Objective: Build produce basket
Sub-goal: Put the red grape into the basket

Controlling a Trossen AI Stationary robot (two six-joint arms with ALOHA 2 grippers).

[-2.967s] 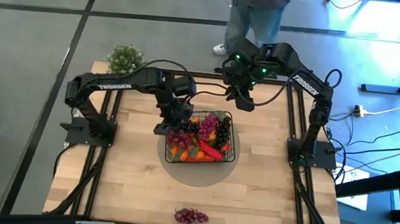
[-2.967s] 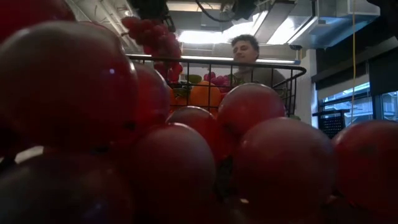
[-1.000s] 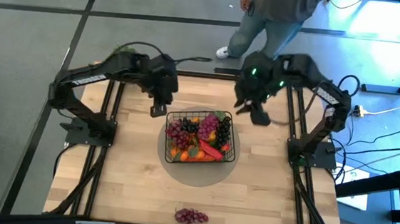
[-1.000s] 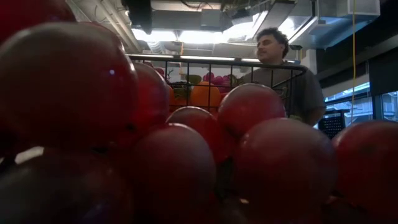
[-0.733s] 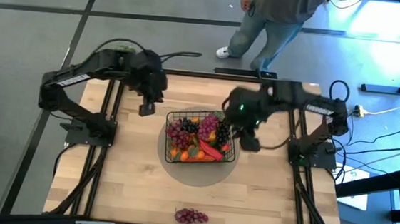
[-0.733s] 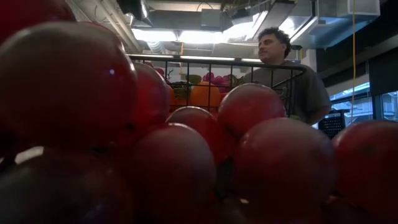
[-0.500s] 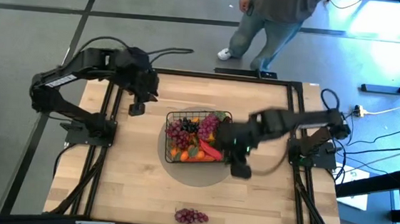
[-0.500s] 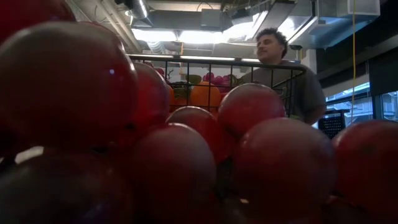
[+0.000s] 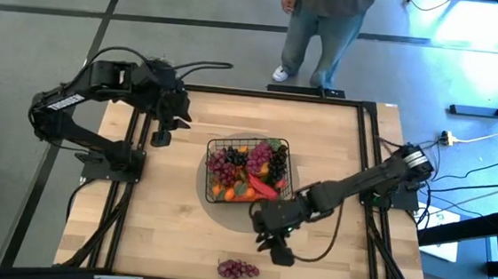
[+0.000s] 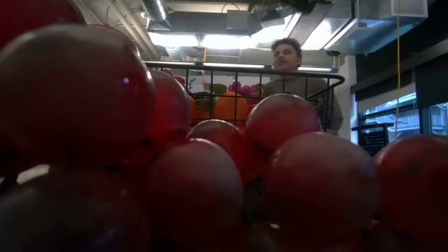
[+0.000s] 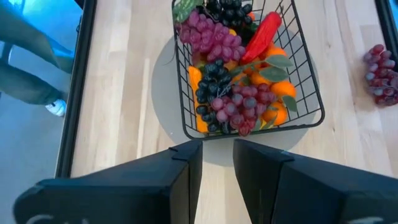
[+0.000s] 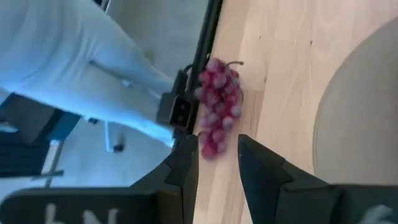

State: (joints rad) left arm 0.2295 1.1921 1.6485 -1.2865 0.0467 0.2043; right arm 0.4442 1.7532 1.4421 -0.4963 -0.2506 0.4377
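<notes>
Near the front edge, right gripper (image 9: 278, 251), jaws narrowly parted and empty, aimed at stray grapes (image 9: 238, 269), presumably to collect them for the basket (image 9: 285, 150).

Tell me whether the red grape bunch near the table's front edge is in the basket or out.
Out. The red grape bunch lies alone on the bare wood, apart from the basket, with the right gripper still high up and off to one side of it, empty.

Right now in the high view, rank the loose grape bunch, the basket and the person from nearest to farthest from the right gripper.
1. Loose grape bunch, on the table's near edge, just beyond the right gripper.
2. Basket, at the table's centre.
3. Person, on the floor past the far edge.
</notes>
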